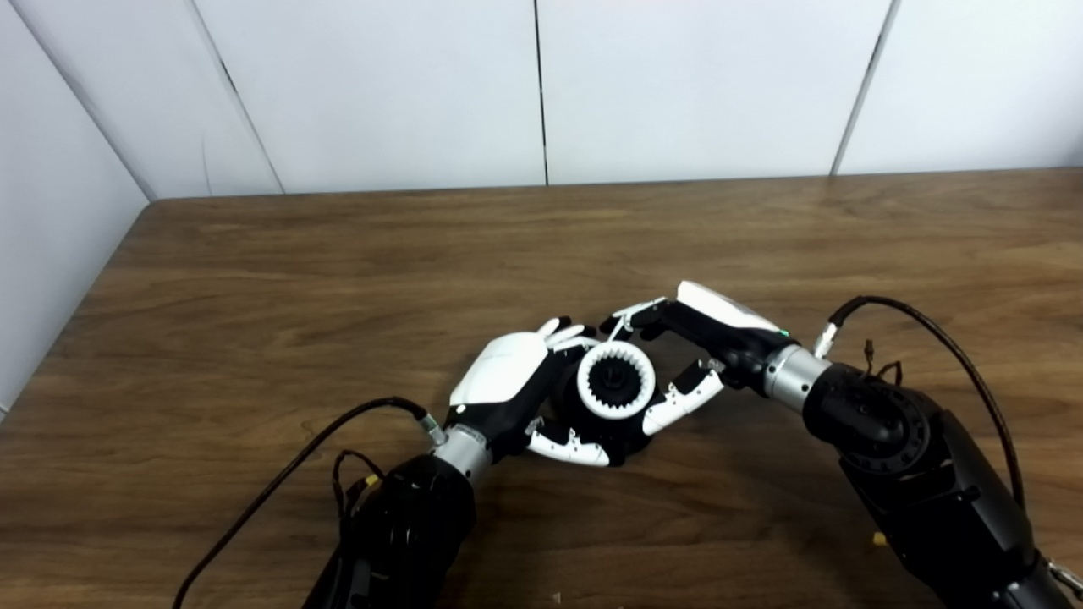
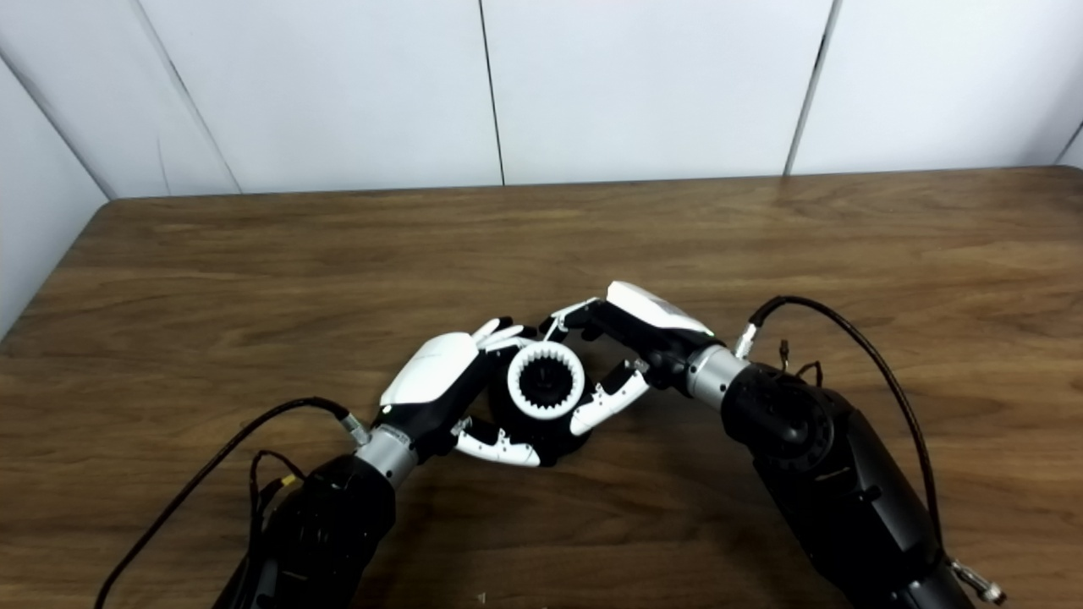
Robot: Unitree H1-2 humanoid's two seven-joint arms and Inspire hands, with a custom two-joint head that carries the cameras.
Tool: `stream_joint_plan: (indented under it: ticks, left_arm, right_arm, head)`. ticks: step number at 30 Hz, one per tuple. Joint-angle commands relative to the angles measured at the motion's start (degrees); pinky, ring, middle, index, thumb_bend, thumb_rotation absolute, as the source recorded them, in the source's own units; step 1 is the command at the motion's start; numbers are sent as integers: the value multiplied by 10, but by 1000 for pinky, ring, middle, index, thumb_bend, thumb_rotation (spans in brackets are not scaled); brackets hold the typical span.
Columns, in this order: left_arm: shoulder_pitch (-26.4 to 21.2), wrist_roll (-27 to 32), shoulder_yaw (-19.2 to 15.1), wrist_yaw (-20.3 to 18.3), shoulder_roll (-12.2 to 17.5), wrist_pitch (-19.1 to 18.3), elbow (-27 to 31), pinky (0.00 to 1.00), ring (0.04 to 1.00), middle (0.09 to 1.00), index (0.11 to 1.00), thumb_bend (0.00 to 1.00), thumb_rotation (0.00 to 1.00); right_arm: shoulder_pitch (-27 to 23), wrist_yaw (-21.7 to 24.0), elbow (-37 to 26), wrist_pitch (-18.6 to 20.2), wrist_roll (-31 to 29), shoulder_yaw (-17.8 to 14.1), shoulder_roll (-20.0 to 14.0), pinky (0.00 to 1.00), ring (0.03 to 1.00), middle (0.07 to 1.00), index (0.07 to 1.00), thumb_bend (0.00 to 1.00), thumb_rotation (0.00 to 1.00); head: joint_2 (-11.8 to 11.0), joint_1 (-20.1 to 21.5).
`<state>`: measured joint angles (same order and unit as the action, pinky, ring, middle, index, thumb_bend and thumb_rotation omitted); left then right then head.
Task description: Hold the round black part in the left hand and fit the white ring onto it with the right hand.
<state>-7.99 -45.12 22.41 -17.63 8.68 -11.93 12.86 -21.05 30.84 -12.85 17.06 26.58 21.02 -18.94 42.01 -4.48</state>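
A round black part (image 1: 615,423) sits low over the wooden table, cupped by my left hand (image 1: 508,381), whose fingers wrap its far side and whose thumb lies under its near edge. A white toothed ring (image 1: 616,381) rests on top of the black part, with the dark hub showing through its centre. My right hand (image 1: 689,351) pinches the ring from the right: fingers curl over its far rim and the thumb presses its near right rim. In the right eye view the ring (image 2: 546,381) sits between both hands the same way.
The brown wooden table (image 1: 338,279) stretches to a white panelled wall (image 1: 541,85) at the back. Its left edge runs along the wall at far left. Black cables loop from both wrists, one (image 1: 279,482) on the left and one (image 1: 956,347) on the right.
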Motion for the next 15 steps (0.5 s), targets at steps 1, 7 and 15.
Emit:
stream_joint_plan:
  ticks: [1,7,15]
  left_arm:
    - [-16,-4,2,2,-1,1,6,856,993,934,784,885,324]
    - [-17,0,3,1,-3,0,6,857,996,934,787,887,329]
    - [-16,0,2,5,-3,1,4,851,996,934,784,891,327]
  right_arm:
    - [-15,1,-9,-1,2,-1,-7,805,906,835,584,910,245]
    - [-16,3,-10,-1,0,-3,-8,813,906,836,585,910,248]
    - [-15,4,-10,-3,-3,-4,-8,806,908,836,587,910,253]
  head:
    - [0,0]
    - [1,-1]
    - [1,-2]
